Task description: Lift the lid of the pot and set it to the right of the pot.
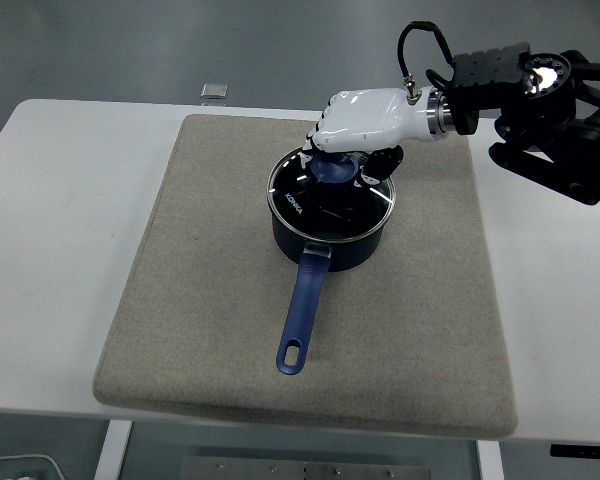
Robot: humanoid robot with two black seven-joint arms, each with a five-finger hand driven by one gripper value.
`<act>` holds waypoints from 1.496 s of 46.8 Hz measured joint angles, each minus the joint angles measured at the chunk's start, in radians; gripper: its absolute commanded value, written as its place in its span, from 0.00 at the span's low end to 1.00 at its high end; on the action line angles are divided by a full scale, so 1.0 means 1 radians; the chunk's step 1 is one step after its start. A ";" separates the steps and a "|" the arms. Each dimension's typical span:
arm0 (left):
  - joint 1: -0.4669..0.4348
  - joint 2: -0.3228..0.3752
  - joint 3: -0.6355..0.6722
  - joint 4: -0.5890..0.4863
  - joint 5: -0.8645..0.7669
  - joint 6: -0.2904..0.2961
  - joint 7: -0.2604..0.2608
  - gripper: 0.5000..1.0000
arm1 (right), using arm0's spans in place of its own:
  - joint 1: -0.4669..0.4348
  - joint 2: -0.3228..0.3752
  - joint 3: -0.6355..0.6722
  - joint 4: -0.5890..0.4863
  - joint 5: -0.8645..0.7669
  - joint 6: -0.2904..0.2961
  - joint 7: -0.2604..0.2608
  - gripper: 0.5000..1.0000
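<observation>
Right hand [365, 125]: over the lid's far side, fingers curled down around the blue knob [335, 169], pinching it.
Lid [330, 197]: glass, seated on the pot [329, 225].
Pot: mid-mat, handle [302, 315] pointing at the near edge.
Mat [200, 300]: bare cloth right of the pot.
Table [60, 250]: white margin beyond the mat's edges.

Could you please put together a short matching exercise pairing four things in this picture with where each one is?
Things:
1. lid knob
2. pot handle
3. mat
4. small square object

Places:
A. under the pot
B. just past the table's far edge
C. pointing toward the table's near edge
D. under the right hand

Pairs: 1-D, 2-C, 3-A, 4-B
</observation>
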 measured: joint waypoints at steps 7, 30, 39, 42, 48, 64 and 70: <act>0.000 0.000 0.000 0.001 0.000 0.000 0.000 1.00 | 0.000 0.001 0.000 0.002 0.000 0.006 0.000 0.00; 0.000 0.000 0.000 0.001 0.000 0.000 0.000 1.00 | 0.016 0.000 0.000 0.001 -0.001 0.008 0.001 0.00; 0.000 0.000 0.000 0.001 0.000 0.000 0.000 1.00 | 0.023 0.000 0.004 0.001 0.001 0.008 0.000 0.00; 0.000 0.000 0.000 0.000 0.000 0.000 0.000 1.00 | 0.023 0.000 0.005 0.001 0.001 0.008 0.000 0.00; 0.000 0.000 0.000 -0.001 0.000 0.000 0.000 1.00 | 0.032 0.000 0.006 0.001 0.001 0.008 0.000 0.00; 0.000 0.000 0.000 0.000 0.000 0.000 0.000 1.00 | 0.058 -0.001 0.011 -0.044 0.041 0.021 0.000 0.00; 0.000 0.000 0.000 -0.001 0.000 0.000 0.000 1.00 | 0.077 -0.001 0.009 -0.083 0.067 0.032 0.000 0.00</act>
